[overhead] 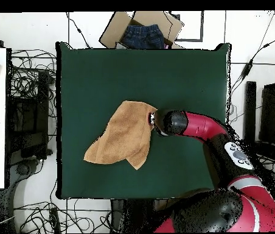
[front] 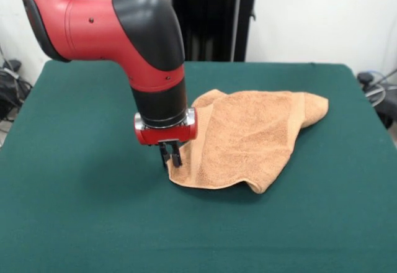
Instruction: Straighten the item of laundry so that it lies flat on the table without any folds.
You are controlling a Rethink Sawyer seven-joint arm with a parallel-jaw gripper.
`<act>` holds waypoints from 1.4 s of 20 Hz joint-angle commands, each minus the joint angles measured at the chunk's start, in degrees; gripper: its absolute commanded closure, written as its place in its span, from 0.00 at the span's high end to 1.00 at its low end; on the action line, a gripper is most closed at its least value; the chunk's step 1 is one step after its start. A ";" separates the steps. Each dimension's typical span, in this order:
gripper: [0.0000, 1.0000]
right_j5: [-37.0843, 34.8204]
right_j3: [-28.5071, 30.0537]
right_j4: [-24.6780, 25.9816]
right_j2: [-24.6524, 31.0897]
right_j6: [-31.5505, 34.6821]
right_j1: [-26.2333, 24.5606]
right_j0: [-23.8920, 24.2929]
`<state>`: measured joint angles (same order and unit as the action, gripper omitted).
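Green felt of the table (front: 74, 223) fills the foreground of the front view, bare at the near edge. One arm (front: 124, 25), red and black, comes down from the upper left, and its one gripper (front: 170, 155) points straight down at the left near corner of the one towel (front: 248, 136). Its two dark fingers (front: 176, 152) stand close together with only a thin gap, their tips at the towel's edge; whether cloth is pinched between them I cannot tell (the tips meet the hem right where it touches the felt). To the right, the orange-tan towel lies crumpled near the table's middle: one layer is folded over another, a woven band runs along the upper right part, and a bunched lobe sticks out toward the right.

From overhead, the towel (overhead: 123, 135) is a rough triangle left of centre on the table (overhead: 91, 73), with the gripper (overhead: 153, 119) at its upper right corner. Beyond the table's top edge sits one cardboard box (overhead: 111, 33) holding dark blue denim (overhead: 143, 35).
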<state>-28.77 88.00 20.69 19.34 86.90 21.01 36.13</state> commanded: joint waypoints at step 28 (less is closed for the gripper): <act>0.00 -0.40 -1.06 2.70 7.41 -6.31 -3.35 1.21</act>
<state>-28.74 88.05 20.72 19.70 86.90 20.95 36.50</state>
